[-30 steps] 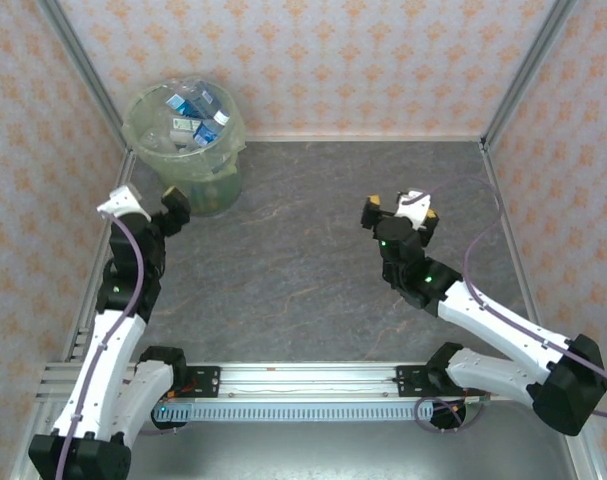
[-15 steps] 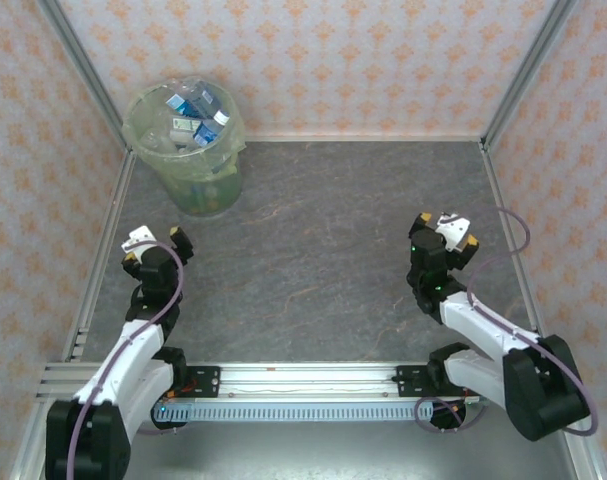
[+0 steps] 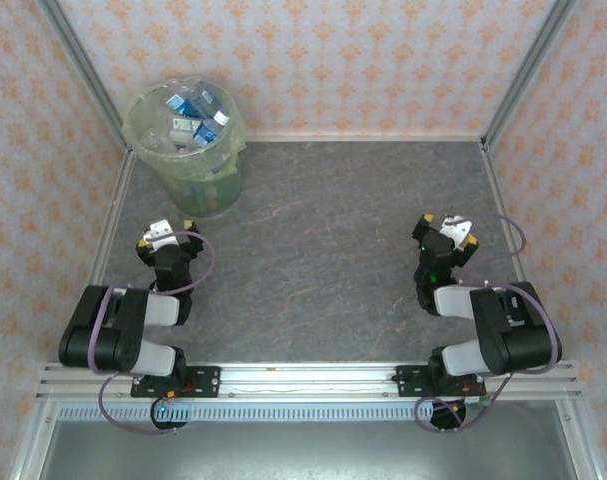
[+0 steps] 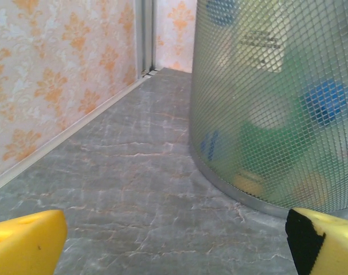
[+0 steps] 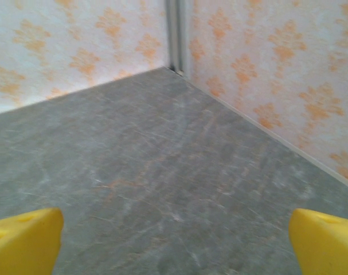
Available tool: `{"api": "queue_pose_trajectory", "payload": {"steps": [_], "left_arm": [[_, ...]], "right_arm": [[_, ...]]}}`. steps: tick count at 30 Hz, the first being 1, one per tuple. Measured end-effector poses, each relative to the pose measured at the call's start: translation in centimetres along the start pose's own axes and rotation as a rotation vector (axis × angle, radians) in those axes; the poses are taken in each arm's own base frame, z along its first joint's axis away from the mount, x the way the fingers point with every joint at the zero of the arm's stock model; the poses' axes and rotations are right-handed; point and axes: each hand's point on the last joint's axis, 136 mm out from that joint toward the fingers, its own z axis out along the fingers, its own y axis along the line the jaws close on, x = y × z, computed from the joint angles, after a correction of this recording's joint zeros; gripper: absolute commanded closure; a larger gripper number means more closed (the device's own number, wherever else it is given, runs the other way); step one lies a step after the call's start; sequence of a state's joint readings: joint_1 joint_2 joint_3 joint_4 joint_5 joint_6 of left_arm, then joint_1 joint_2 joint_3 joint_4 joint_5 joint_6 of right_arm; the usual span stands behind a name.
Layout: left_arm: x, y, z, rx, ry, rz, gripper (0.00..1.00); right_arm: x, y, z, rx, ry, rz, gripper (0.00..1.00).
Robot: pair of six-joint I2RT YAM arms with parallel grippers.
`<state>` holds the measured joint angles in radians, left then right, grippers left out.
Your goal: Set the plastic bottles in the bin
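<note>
The bin [image 3: 186,150], a round pale-green bucket with a thin liner, stands in the far left corner of the table. Several plastic bottles [image 3: 191,112] with blue and white caps and labels lie piled inside it. In the left wrist view the bin's meshed wall [image 4: 277,103] rises close ahead on the right, with blue and green bottle shapes [image 4: 327,101] blurred behind it. My left gripper [image 3: 168,235] [image 4: 174,246] sits low, just short of the bin, open with nothing between its yellow fingertips [image 4: 24,243]. My right gripper [image 3: 445,228] [image 5: 174,246] is open over bare table on the right.
Both arms are folded back close to their bases at the near rail [image 3: 303,378]. Patterned walls and metal corner posts [image 5: 175,34] close in the grey marbled table [image 3: 313,250] on three sides.
Both arms have pulled back towards their bases and folded down. The left gripper came away from the bin towards the near edge; the right gripper moved right and settled. Both stayed open.
</note>
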<state>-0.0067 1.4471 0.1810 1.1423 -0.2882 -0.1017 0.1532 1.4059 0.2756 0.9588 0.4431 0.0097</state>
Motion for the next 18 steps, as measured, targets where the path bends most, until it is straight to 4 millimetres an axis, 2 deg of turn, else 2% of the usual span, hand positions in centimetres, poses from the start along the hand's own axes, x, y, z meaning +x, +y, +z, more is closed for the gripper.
{"api": "queue_pose_trajectory", "payload": {"steps": [3,5,8,11,18], "left_arm": [[1.0,-0.5,0.4,0.023,0.01,0.014,0.01],[0.3,-0.9,0.4,0.045,-0.017,0.007,0.01],[-0.6,-1.3,0.3,0.067,-0.053,-0.004,0.01],[-0.8,-1.6,0.3,0.083,-0.061,-0.008,0.01],[-0.9,-1.7,0.3,0.088,-0.065,-0.009,0.0]], "right_arm": [[0.4,0.7,0.0,-0.062,-0.02,0.005,0.0],[1.0,0.9,0.0,-0.098,-0.008,0.003,0.0],[0.6,0.7,0.0,-0.136,-0.042,0.032,0.0],[1.3,1.1,0.2,-0.169,-0.018,0.022,0.0],[1.1,1.8,0.2,-0.219,-0.019,0.028,0.0]]}}
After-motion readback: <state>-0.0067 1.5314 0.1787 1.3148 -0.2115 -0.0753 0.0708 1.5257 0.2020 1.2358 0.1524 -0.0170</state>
